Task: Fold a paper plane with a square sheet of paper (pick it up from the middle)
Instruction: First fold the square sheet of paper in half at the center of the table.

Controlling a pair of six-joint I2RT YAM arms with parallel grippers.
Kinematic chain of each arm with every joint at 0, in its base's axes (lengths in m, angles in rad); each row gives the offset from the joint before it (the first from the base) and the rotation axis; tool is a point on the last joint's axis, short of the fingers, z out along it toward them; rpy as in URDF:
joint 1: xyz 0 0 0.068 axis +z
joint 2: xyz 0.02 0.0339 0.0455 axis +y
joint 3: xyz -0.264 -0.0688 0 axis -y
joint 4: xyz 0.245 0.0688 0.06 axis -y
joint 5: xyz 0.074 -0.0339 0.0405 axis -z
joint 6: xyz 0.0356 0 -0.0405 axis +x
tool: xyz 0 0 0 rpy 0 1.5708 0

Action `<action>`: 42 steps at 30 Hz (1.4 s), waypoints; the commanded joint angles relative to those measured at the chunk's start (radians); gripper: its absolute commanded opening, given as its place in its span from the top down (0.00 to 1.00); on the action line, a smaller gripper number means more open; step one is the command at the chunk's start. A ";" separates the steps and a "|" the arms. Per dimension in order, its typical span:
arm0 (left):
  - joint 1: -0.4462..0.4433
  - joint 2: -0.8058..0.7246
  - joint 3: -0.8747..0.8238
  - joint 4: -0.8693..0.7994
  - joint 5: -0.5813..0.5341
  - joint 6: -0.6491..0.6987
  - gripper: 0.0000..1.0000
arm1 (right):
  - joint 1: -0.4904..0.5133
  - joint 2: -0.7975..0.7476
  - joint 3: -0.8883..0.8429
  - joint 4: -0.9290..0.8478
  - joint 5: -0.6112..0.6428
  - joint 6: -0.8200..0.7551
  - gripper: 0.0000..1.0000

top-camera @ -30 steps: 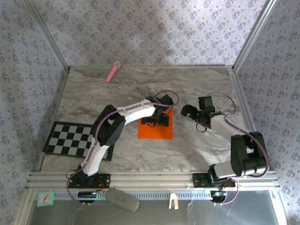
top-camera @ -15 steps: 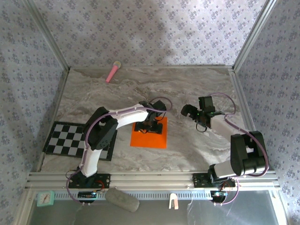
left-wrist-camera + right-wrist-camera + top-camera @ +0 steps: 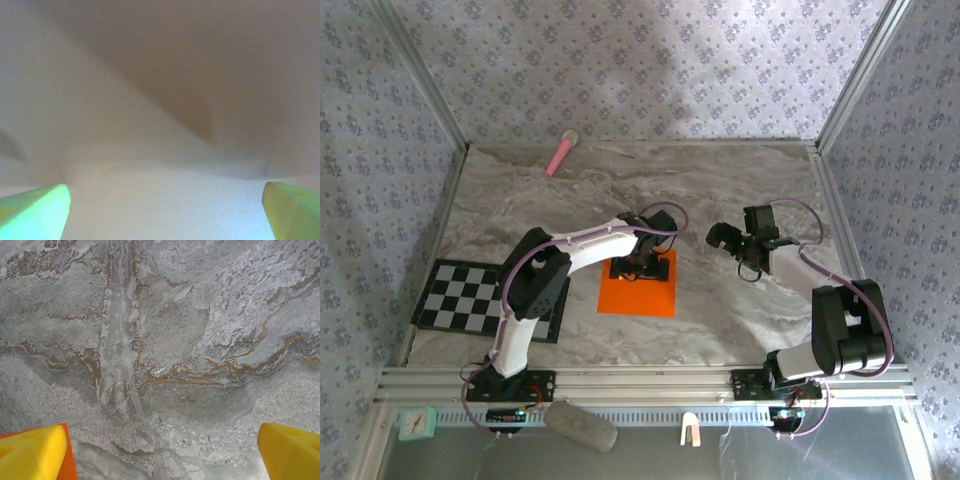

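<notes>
The square sheet of paper (image 3: pixel 638 296) lies flat and bright orange on the marble table (image 3: pixel 740 330), slightly left of centre. My left gripper (image 3: pixel 642 263) points down onto the sheet's far half, covering part of it. In the left wrist view the picture is a pale close blur, and my left gripper (image 3: pixel 165 215) is open, its greenish fingertips (image 3: pixel 35 212) far apart at the bottom corners. My right gripper (image 3: pixel 728 238) hovers to the right of the sheet, apart from it. Over bare marble my right gripper (image 3: pixel 162 452) stands open, with a sliver of the paper (image 3: pixel 68 462) beside its left yellow fingertip.
A black-and-white checkered mat (image 3: pixel 470 297) lies at the table's left near side, partly under the left arm. A pink stick (image 3: pixel 561 153) rests at the far left by the back wall. Metal frame rails edge the table.
The left gripper has drawn back to the left and nearer, and the orange sheet has slid that way with it. The left elbow swung left. The right arm has not moved.
</notes>
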 commanded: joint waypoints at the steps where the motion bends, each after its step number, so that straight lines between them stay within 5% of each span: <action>1: -0.006 0.033 0.021 -0.031 0.013 -0.019 0.03 | -0.009 0.012 -0.004 -0.016 -0.005 0.009 0.00; 23: -0.011 0.046 -0.035 -0.019 -0.015 -0.035 0.12 | -0.015 0.019 -0.005 -0.015 -0.012 0.018 0.00; 31: -0.002 -0.056 -0.052 0.047 0.007 -0.040 0.37 | -0.017 0.015 0.002 -0.013 -0.028 0.024 0.00; 36: 0.064 -0.160 -0.127 0.224 0.189 -0.018 0.56 | -0.023 -0.011 -0.017 0.043 -0.081 0.041 0.00; 42: 0.163 -0.241 -0.232 0.504 0.461 -0.056 0.68 | -0.030 -0.046 -0.050 0.139 -0.197 0.054 0.00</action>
